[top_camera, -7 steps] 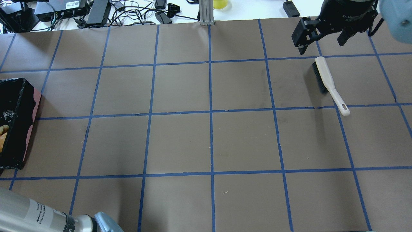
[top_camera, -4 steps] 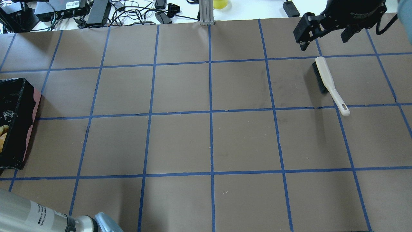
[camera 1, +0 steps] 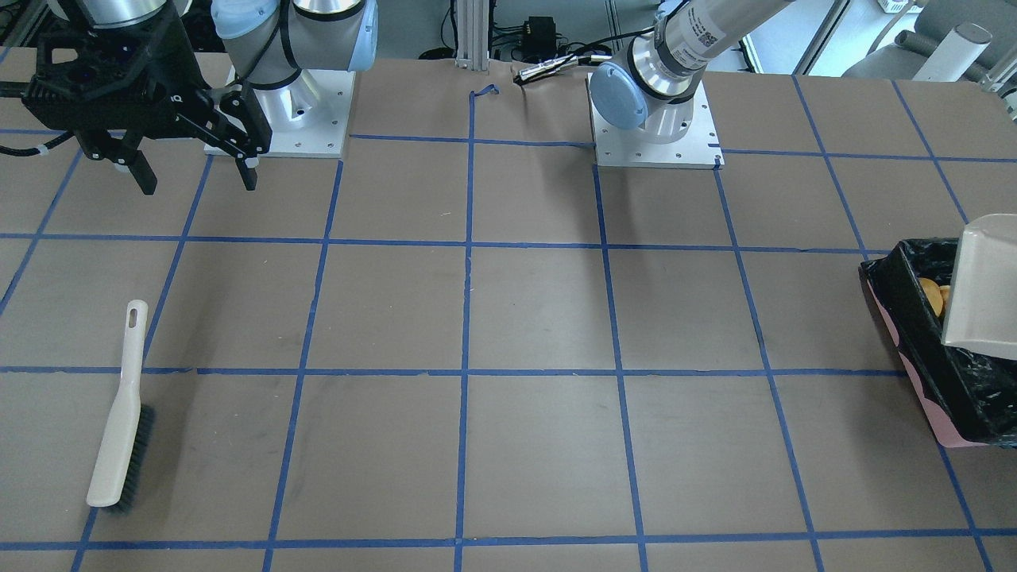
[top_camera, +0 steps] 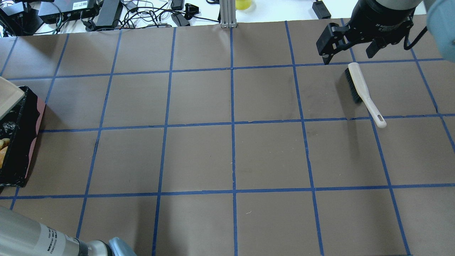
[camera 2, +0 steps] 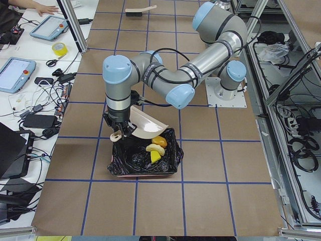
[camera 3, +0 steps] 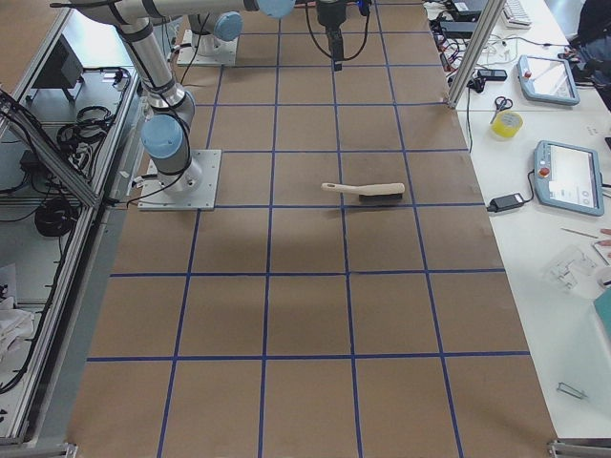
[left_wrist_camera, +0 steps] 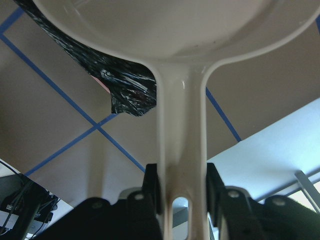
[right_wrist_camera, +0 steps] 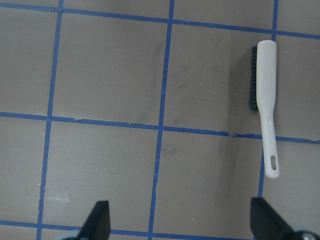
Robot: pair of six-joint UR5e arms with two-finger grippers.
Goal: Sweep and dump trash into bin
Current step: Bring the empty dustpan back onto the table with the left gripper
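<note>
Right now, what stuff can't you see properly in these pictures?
- The trash: in the front view the dustpan covers most of it. In the overhead view the left edge cuts off both it and the bin.
- The left gripper: beyond the edges of the overhead and front views.
- The right gripper: too small in the right side view to read its jaws.

The left arm (camera 2: 205,59) and right arm (camera 1: 318,24) are silver tubes with pale blue joint caps (camera 1: 618,97), standing on white square plates (camera 1: 703,131) dotted with screws. A printed label (camera 1: 702,33) wraps the left arm; a black cable (camera 2: 173,49) runs along it. The right gripper (camera 1: 199,181) is black.
</note>
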